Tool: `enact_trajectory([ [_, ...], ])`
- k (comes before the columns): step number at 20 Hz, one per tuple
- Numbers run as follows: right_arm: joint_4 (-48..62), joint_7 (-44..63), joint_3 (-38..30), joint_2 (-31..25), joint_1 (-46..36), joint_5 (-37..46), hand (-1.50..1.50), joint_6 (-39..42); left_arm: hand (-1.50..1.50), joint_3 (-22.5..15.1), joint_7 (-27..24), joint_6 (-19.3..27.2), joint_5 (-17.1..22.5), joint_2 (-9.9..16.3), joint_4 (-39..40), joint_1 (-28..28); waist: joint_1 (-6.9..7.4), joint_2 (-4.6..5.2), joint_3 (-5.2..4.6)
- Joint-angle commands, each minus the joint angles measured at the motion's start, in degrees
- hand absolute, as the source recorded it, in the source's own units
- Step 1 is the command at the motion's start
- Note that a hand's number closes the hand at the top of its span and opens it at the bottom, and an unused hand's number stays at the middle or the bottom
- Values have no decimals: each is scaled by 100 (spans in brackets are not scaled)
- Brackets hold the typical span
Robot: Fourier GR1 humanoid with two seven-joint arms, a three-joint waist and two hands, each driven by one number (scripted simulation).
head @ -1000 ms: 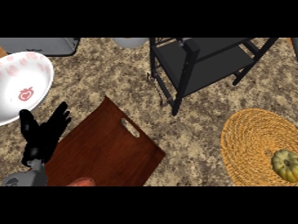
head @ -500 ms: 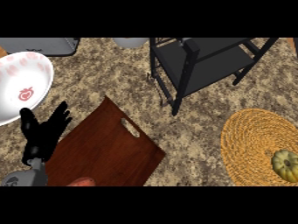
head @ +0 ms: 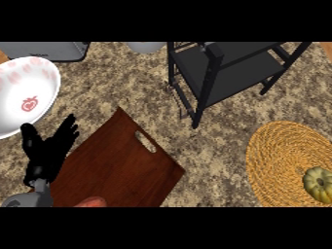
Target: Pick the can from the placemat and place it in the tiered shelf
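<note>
The black left hand (head: 47, 151) is resting open, fingers up, beside the dark wooden cutting board (head: 118, 168), holding nothing. The small round yellow-green can (head: 322, 185) is sitting untouched on the woven straw placemat (head: 283, 155), apart from the black tiered metal shelf (head: 226, 73), presumably awaiting the unseen right hand.

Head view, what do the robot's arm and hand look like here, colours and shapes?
Only the left hand shows, at the lower left: matte black all over, with slim fingers and a thumb. Below it sits a short grey forearm with a rounded metallic wrist section. No cables or markings are visible.
</note>
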Motion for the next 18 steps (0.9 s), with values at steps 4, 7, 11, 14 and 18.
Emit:
enact_trajectory([
  [4, 398, 160, -307, -865, -56, 31, -150, -598, 0, -6, 159, -137, 55, 101, -228, 257, 71, 30, -8],
  [7, 606, 107, -646, -1417, 85, -163, -150, -587, 0, -178, 250, 95, -138, -71, -238, 5, 49, 53, -2],
  [11, 1003, 166, -885, -1831, 124, -363, -150, -355, 0, -90, 312, 29, -29, -47, -120, -115, 88, 71, -3],
  [14, 1171, -17, -907, -2324, 342, -393, -150, 276, 0, -262, 437, 270, -186, -248, -332, -80, 128, 86, 5],
  [18, 1335, -220, -1049, -2672, 418, -547, -150, 742, 0, -25, 165, -26, -15, -7, -71, -70, 162, 107, 1],
])
